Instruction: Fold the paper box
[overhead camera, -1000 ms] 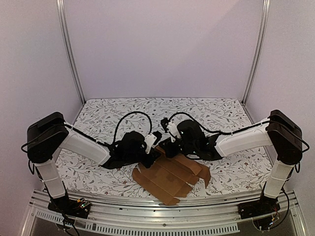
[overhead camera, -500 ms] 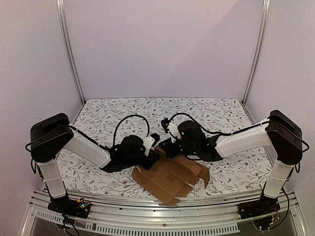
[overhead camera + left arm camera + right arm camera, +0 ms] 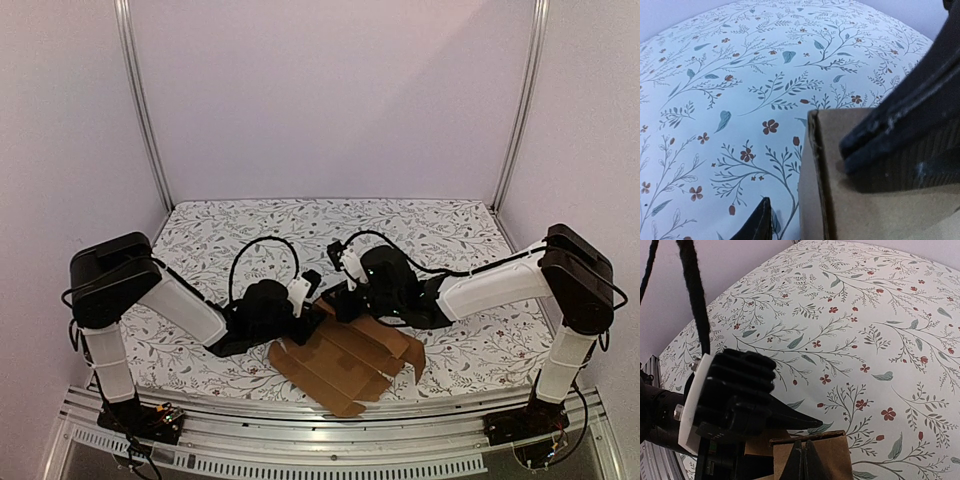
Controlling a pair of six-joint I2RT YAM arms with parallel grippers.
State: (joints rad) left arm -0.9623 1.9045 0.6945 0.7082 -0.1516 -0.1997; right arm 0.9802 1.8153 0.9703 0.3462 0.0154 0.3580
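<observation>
The paper box (image 3: 345, 365) is a flat brown die-cut sheet at the table's front middle, with one flap (image 3: 860, 200) raised at its far end. My right gripper (image 3: 802, 446) is shut, its closed fingers lying against the face of that flap (image 3: 835, 460). The left wrist view shows them as a dark bar (image 3: 905, 125) across the card. My left gripper (image 3: 312, 290) is open at the flap's edge. One of its fingers (image 3: 760, 222) stands clear of the card on the cloth side, and the other is hidden.
A floral cloth (image 3: 230, 240) covers the table, with white walls and metal posts (image 3: 140, 100) around it. The left gripper's body (image 3: 735, 400) sits just behind the flap in the right wrist view. Both arms' cables (image 3: 260, 245) loop above the grippers.
The left gripper's jaws have opened a little wider, and the left arm's upper part has shifted slightly right. The right arm and the sheet have stayed put.
</observation>
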